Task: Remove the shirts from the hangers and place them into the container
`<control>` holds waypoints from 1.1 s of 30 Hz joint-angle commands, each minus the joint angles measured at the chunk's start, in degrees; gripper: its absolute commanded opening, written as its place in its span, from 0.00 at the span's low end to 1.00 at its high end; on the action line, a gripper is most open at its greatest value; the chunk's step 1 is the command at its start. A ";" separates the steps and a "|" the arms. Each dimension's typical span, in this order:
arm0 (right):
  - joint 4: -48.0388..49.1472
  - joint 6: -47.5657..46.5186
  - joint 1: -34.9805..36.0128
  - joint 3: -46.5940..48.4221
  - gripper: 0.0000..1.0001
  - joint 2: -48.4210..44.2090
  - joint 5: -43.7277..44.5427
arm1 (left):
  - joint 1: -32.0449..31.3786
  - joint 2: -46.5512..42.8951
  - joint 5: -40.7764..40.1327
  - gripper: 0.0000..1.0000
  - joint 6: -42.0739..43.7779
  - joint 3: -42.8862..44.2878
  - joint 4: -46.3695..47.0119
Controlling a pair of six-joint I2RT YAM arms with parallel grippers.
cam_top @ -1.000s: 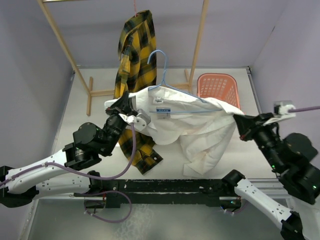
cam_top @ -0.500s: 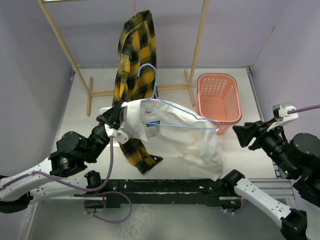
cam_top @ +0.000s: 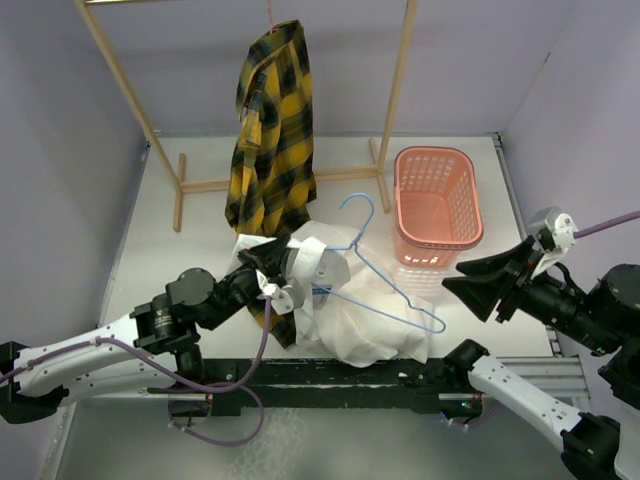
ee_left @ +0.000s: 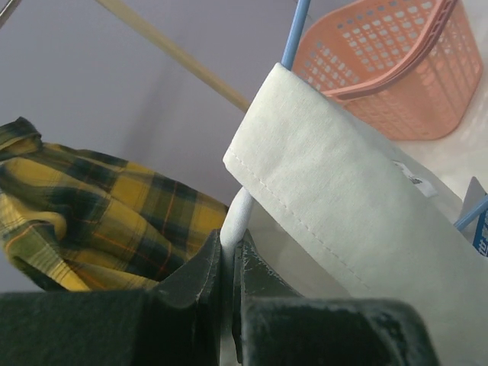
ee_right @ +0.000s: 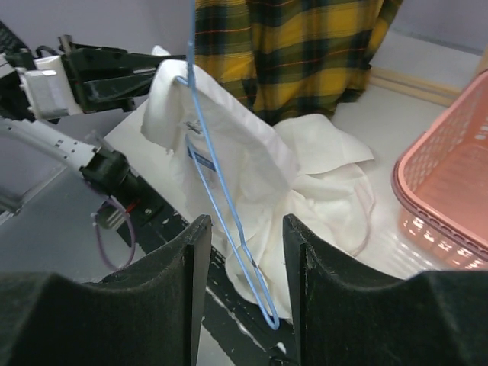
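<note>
Two shirts: a soft white shirt (cam_top: 365, 325) lies crumpled at lower centre of the overhead view, and a plaid flannel shirt (cam_top: 270, 120) hangs at upper centre. One thin blue wire hanger (cam_top: 385, 285) is held up in the air, one end still inside the white cloth. One lattice-sided pink plastic basket (cam_top: 436, 151) sits at right. The left gripper (ee_left: 231, 252) pinches the white shirt's shoulder; the right gripper (ee_right: 242, 229) gapes, empty.

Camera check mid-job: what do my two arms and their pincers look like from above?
The left arm and right arm are white links with black joints. The left pincer and right pincer are black, two-fingered. A purple cable trails from each wrist.
</note>
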 commanded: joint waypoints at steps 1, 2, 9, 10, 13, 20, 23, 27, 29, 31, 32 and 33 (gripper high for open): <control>2.06 -1.98 -0.02 -2.49 0.47 3.18 -9.20 | 0.11 -1.08 4.47 0.00 -3.58 -1.35 5.74; 2.16 -2.54 -0.02 -3.48 0.47 3.70 -9.80 | 0.11 -1.29 4.78 0.00 -4.09 -1.84 5.90; 5.98 -2.12 -0.02 -11.25 0.44 3.90 -15.74 | 0.11 -3.35 7.07 0.00 -6.52 -5.03 9.46; 6.39 -1.89 -0.02 -11.90 0.43 3.92 -16.73 | 0.11 -3.05 6.99 0.00 -6.60 -4.95 9.34; 7.47 -1.15 -0.05 -13.49 0.43 3.66 -18.92 | 0.15 -2.03 7.13 0.00 -6.71 -4.89 9.19; 9.40 0.19 -0.03 -15.52 0.42 2.66 -21.75 | 0.11 -1.05 6.65 0.00 -6.84 -4.44 8.58; 9.59 0.39 -0.03 -16.29 0.42 2.64 -22.83 | 0.11 -1.24 6.62 0.00 -6.84 -4.40 8.58; 9.46 0.37 -0.06 -17.65 0.41 2.89 -22.49 | 0.11 -1.51 6.62 0.00 -7.04 -4.44 8.58; 9.88 0.59 -0.03 -18.27 0.41 3.02 -22.85 | 0.11 -1.52 6.70 0.00 -7.15 -4.36 8.58; 10.16 0.64 -0.02 -18.75 0.39 3.31 -23.18 | 0.11 -1.52 6.82 0.00 -7.15 -4.35 8.58; 10.29 0.69 -0.06 -19.07 0.38 3.39 -23.17 | 0.11 -1.56 6.80 0.00 -7.25 -4.35 8.58; 10.47 0.77 -0.06 -19.28 0.37 3.53 -23.30 | 0.11 -1.60 6.80 0.00 -7.26 -4.35 8.58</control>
